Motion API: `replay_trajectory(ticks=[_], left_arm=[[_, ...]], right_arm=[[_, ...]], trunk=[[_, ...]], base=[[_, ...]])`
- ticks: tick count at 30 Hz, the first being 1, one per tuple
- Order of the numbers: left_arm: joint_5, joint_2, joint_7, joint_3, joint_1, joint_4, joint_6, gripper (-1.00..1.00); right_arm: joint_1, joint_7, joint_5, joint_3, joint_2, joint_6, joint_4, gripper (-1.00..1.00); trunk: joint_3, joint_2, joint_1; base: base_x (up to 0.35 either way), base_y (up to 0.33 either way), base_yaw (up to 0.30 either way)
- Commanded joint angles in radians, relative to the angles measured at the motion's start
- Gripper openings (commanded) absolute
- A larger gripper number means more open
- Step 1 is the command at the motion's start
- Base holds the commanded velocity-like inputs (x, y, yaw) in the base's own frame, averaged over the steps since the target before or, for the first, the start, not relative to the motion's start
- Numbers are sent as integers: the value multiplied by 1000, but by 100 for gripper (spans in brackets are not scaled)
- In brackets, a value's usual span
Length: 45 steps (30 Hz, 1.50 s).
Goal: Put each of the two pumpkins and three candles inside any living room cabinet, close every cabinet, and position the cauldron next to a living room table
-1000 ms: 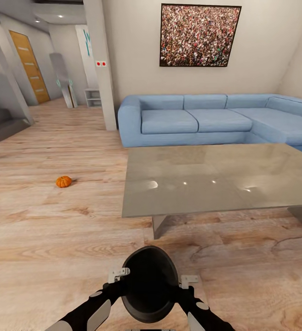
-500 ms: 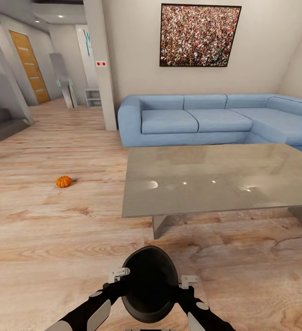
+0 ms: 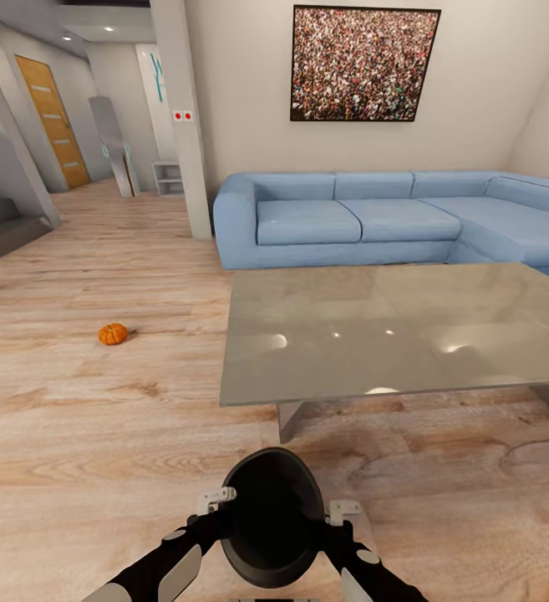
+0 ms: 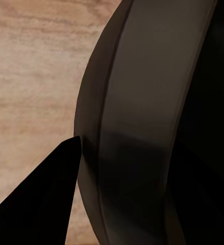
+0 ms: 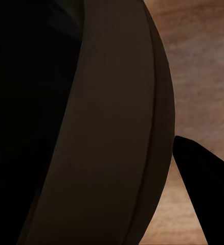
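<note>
Cauldron (image 3: 272,518) seemingly clamped between left gripper (image 3: 224,512) and right gripper (image 3: 328,520), near table (image 3: 391,326)

A home's living room: beyond the grippers, a blue corner sofa (image 3: 391,219) stands against a pale wall under a large framed crowd photograph (image 3: 364,63), with a low grey table (image 3: 395,326) on the light wood-plank floor (image 3: 82,418) between sofa and grippers. To the grippers' far left, a hallway leads to a wooden door (image 3: 53,121) (stairs (image 3: 2,230) rise beside it).
</note>
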Motion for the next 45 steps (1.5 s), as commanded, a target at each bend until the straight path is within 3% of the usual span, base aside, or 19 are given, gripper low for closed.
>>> replay_trajectory(ticks=[1,15,20,35,36,37,45], left_arm=[[-4,2,47,-11,0,-1,-56,-100],[-4,2,47,-11,0,-1,-56,-100],[-5,2,48,-11,0,-1,-56,-100],[-4,2,48,-11,0,-1,-56,-100],[-4,2,48,-11,0,-1,-56,100],[-4,2,48,-11,0,-1,-56,100],[-4,2,50,-9,0,-1,-55,100]], right_arm=[[-2,38,-45,-14,0,-5,-7,-100],[-2,38,-45,-14,0,-4,-7,-100],[-2,38,-45,-14,0,-4,-7,-100],[-2,38,-45,-14,0,-4,-7,-100],[-2,38,-45,-14,0,-4,-7,-100],[-2,38,-45,-14,0,-3,-7,100],[-2,38,-46,-14,0,-2,-7,100]], trunk=[[-1,0,0],[-1,0,0],[-20,-2,2],[-20,-2,2],[-20,-2,2],[-20,-2,2],[-20,-2,2]], base=[[8,0,0],[1,0,0],[0,0,0],[0,0,0],[0,0,0],[0,0,0],[0,0,0]])
